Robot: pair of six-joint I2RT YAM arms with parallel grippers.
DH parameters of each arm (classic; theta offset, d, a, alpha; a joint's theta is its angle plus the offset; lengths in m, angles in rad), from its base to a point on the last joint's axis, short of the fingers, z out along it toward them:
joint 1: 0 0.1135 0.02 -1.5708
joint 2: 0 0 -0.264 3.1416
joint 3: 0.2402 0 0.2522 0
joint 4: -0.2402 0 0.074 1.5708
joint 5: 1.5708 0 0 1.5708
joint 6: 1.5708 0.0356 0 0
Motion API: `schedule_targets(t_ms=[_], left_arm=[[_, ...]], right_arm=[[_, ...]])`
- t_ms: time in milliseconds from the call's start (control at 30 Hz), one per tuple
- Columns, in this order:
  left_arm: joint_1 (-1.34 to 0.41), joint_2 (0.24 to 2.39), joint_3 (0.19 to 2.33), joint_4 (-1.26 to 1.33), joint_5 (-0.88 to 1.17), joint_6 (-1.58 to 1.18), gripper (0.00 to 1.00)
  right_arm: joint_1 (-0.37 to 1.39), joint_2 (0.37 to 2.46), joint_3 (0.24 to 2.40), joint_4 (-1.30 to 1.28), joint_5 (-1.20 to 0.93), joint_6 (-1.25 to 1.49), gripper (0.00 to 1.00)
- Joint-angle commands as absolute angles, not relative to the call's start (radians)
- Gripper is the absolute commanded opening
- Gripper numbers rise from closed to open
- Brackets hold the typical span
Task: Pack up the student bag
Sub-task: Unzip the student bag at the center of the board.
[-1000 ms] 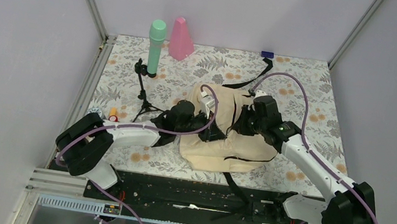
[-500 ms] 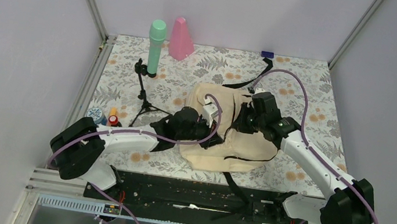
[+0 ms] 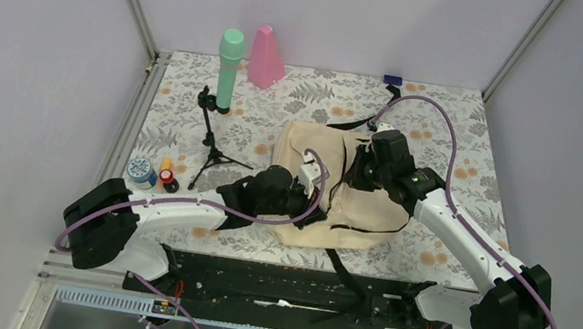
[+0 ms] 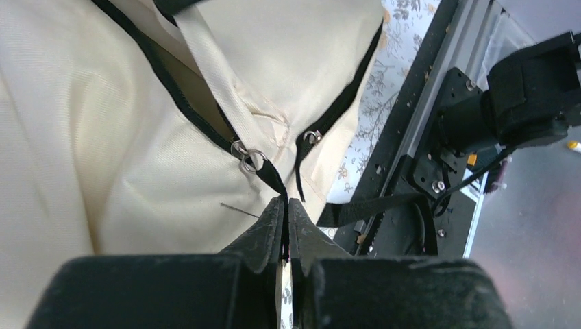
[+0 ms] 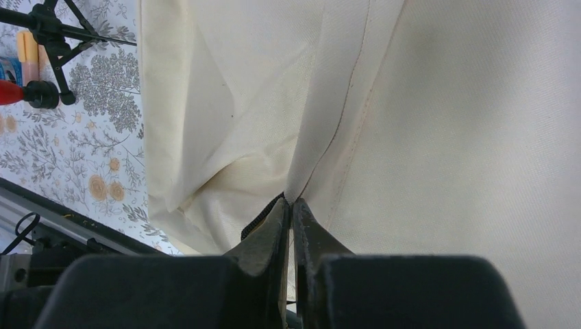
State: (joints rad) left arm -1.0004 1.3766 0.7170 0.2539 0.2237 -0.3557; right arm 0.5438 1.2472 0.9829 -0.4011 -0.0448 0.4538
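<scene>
The student bag (image 3: 359, 213), cream with black straps and zipper trim, lies crumpled mid-table. My left gripper (image 3: 301, 197) sits at the bag's left side. In the left wrist view that left gripper (image 4: 286, 203) is shut on the black pull tab (image 4: 272, 178) hanging from a metal zipper ring (image 4: 251, 160), with cream bag fabric (image 4: 103, 137) beyond. My right gripper (image 3: 358, 172) is over the bag's upper middle. The right wrist view has the right gripper (image 5: 292, 203) pinching a raised fold of the cream fabric (image 5: 466, 137) beside a black zipper edge (image 5: 260, 218).
A green bottle (image 3: 228, 70) and a pink cone-shaped item (image 3: 266, 56) stand at the back left. A black mini tripod (image 3: 210, 140), a blue tape roll (image 3: 139, 170) and small red and orange items (image 3: 166, 171) lie left. A small blue object (image 3: 393, 80) sits at the far edge.
My left gripper has moved toward the near edge with the pull tab, uncovering the tape roll. My right gripper has shifted slightly away, still holding the fabric fold.
</scene>
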Motion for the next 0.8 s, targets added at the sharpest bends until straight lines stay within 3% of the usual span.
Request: schedule_targets(t_ms=[0,200,333,367,433,533,633,767], left_arm=[[-1.045,1.38,0.712,0.169,0.385,-0.305,0.0],[-1.069,1.369,0.744,0.068,0.382,-0.271,0.0],[-1.069,1.34,0.826,-0.019,0.198,-0.306,0.01],[-1.07,1.33,0.854,-0.037,0.152,-0.313,0.09],[-1.069,1.307,0.897,-0.042,0.039,-0.341,0.37],[-1.069,1.297,0.925,-0.007,-0.1,-0.376,0.7],[-1.059,1.362,0.989,-0.027,-0.186,-0.404,0.83],[-1.045,1.484,1.094,-0.113,-0.238,-0.409,0.87]], right_arm=[[0.534,1.238,1.082,-0.275,0.102,0.443,0.0],[0.532,1.22,1.042,-0.225,0.104,0.445,0.0],[0.533,1.19,0.981,-0.208,0.069,0.441,0.0],[0.533,1.174,0.952,-0.196,0.074,0.442,0.0],[0.533,1.133,0.884,-0.155,0.08,0.439,0.0],[0.533,1.094,0.822,-0.123,0.071,0.439,0.0],[0.533,1.082,0.801,-0.123,0.064,0.441,0.0],[0.533,1.069,0.776,-0.109,0.066,0.456,0.0]])
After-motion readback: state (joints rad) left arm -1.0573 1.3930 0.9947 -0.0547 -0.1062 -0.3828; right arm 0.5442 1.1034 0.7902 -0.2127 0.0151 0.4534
